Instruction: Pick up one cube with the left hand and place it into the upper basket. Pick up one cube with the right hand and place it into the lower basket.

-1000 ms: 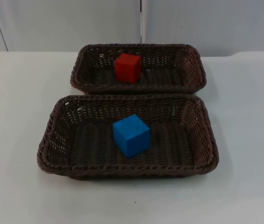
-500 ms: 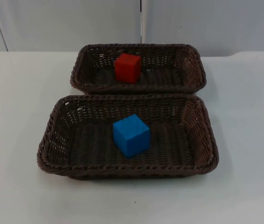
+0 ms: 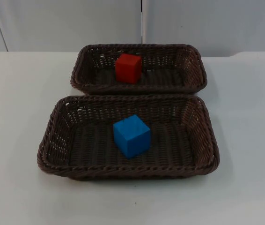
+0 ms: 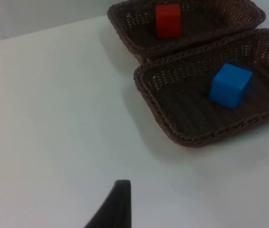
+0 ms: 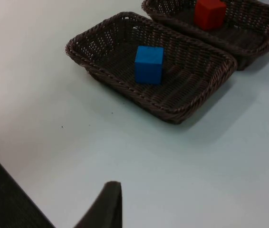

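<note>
Nothing has changed across the top-view pictures: the red cube lies in the same spot in the upper basket and the blue cube in the same spot in the lower basket, at the same angle as before, and neither basket has shifted on the table. No arm has come into the top view in that time
</note>
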